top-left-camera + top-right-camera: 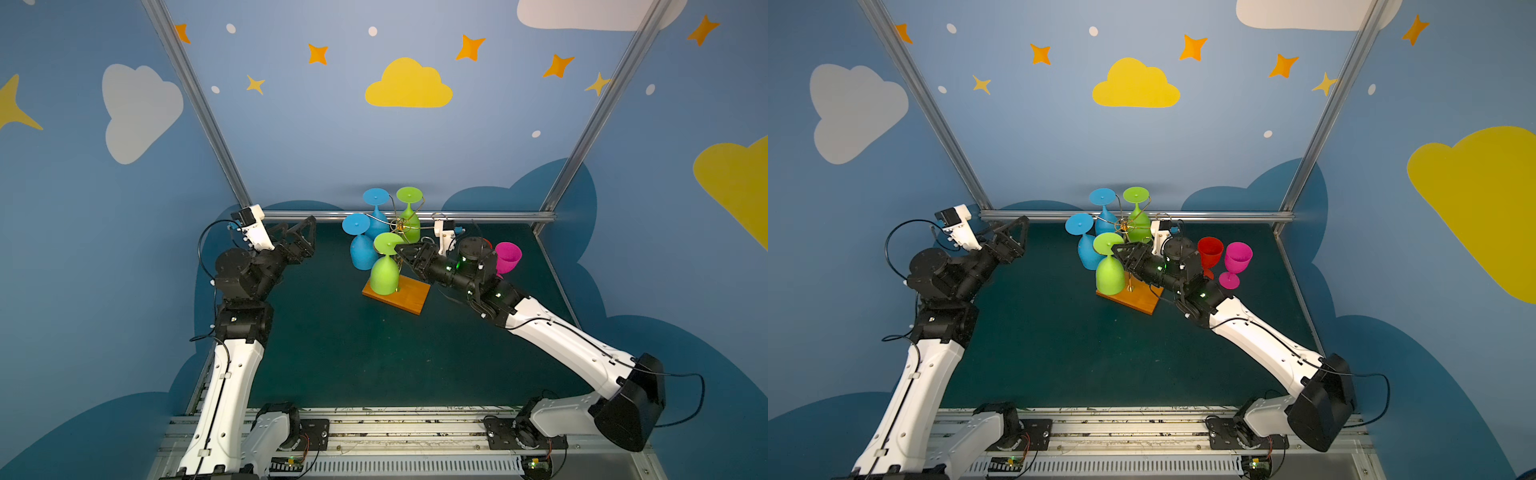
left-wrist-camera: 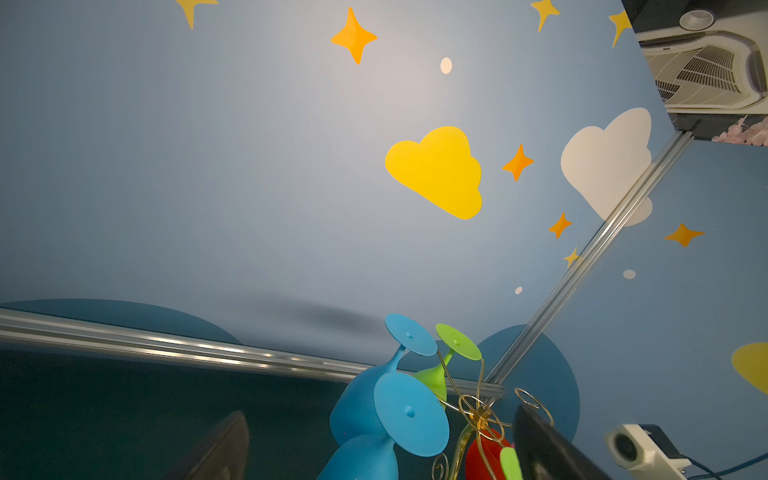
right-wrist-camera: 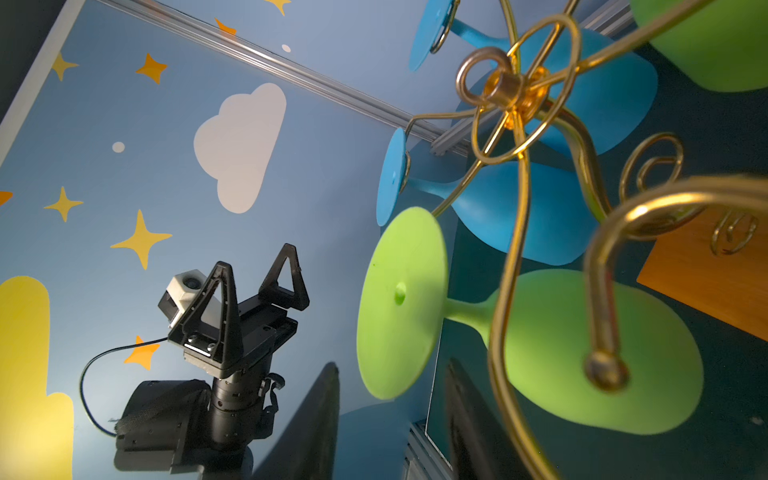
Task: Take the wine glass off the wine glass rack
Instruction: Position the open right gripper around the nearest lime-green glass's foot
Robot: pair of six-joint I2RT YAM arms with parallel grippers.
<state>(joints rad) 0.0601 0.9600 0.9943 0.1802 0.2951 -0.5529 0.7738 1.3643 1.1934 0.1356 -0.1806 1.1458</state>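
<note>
1. The wine glass rack [image 1: 398,226] stands at the back centre of the green table [image 1: 340,353], its gold wire arms above an orange-brown wooden base [image 1: 409,300]. Four glasses hang on it bowl-down: two blue, two green.
2. Target, by my reading: the near green glass [image 1: 384,274], its foot [image 3: 401,301] caught in a scroll arm on the side facing the robot.
3. The right gripper [image 1: 409,253] sits just beside that foot, at the stem's height. In the right wrist view its two dark fingers [image 3: 309,428] stand partly apart with nothing between them; the foot's rim lies just ahead of the gap. No grip yet.
4. The left gripper [image 1: 301,237] hovers well to the left of the rack, jaws wide, empty.
5. A red glass [image 1: 1209,252] and a pink glass [image 1: 1237,259] stand upright on the table to the right of the rack, behind the right arm.
6. Step in hand, as judged: close on the green stem under the foot, then slide it outward along the wire, not straight up.
7. Care: a loose free wire arm [image 3: 602,291] crosses near the fingers; snagging it could drag or tip the rack. The neighbouring blue glass [image 1: 360,249] hangs close.
</note>
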